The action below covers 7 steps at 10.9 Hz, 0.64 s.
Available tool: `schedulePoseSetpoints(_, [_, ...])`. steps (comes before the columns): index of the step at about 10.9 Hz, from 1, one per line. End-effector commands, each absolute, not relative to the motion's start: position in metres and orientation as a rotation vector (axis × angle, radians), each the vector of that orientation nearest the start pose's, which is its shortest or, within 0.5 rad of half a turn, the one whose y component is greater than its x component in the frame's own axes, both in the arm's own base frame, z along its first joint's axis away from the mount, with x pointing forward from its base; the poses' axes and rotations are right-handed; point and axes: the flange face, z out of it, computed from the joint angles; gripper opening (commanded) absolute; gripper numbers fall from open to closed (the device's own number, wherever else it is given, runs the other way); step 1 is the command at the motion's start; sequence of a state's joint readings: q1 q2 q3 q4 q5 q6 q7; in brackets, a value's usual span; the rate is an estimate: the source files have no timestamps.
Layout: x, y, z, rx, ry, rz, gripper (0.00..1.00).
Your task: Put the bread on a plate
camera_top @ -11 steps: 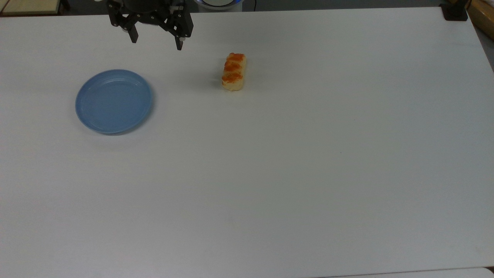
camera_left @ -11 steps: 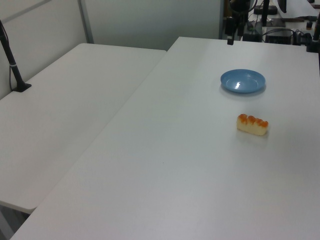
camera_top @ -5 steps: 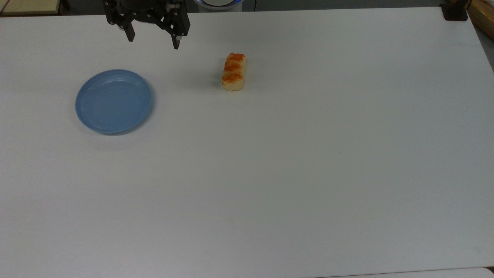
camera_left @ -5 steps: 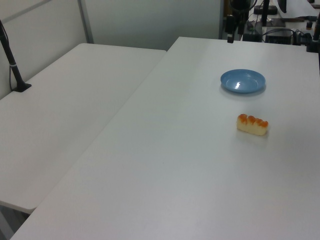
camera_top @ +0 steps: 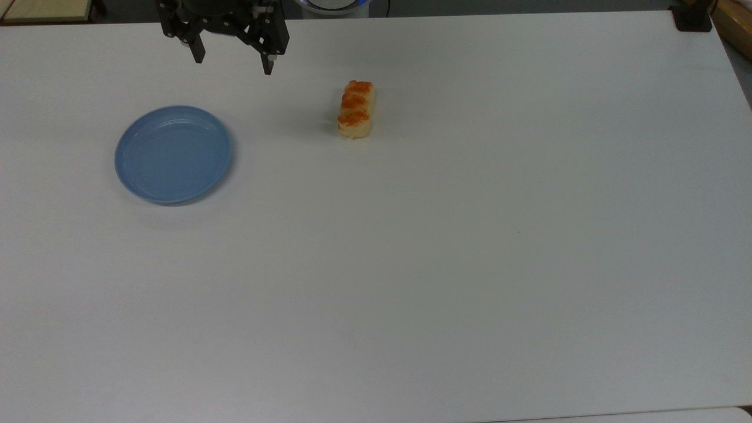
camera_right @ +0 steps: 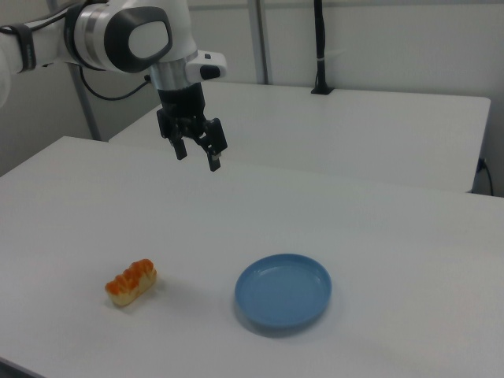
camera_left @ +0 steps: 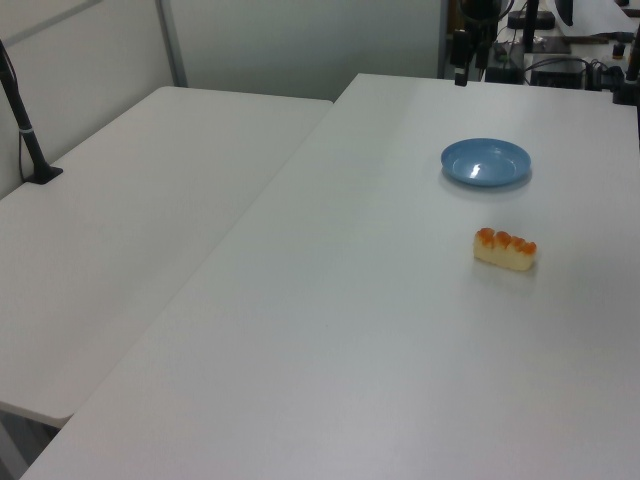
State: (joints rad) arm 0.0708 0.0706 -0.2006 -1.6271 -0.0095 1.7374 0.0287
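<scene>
The bread (camera_top: 355, 109), a pale loaf with four orange-brown bumps, lies on the white table; I also see the bread (camera_left: 505, 249) in the left view and the bread (camera_right: 131, 283) in the right view. The light-blue plate (camera_top: 174, 154) sits bare at the top view's left; the plate (camera_left: 486, 162) and the plate (camera_right: 283, 291) show too. My gripper (camera_top: 234, 63) hangs open and holds nothing, above the table's far edge between plate and bread in the top view. In the right view the gripper (camera_right: 197, 157) hovers well above the table.
A second white table (camera_left: 130, 230) adjoins at the left view's left, with a black post (camera_left: 25, 130) on it. A black clamp (camera_top: 692, 17) sits at the top view's upper right corner. Cables and equipment (camera_left: 560, 60) stand beyond the table's far end.
The gripper has moved a little toward the left edge of the top view, staying open. Bread and plate have not moved.
</scene>
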Motion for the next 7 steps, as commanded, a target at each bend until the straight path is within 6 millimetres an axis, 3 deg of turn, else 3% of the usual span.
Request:
schedulePoseSetpoints(1, [0.58, -0.072, 0.579, -3.155, 0.256, -0.058, 1.0])
schedulePoseSetpoints(5, [0.573, -0.053, 0.583, -3.139, 0.224, -0.052, 1.0])
schedulePoseSetpoints(7, [0.556, -0.026, 0.574, -3.13, 0.153, -0.012, 1.0])
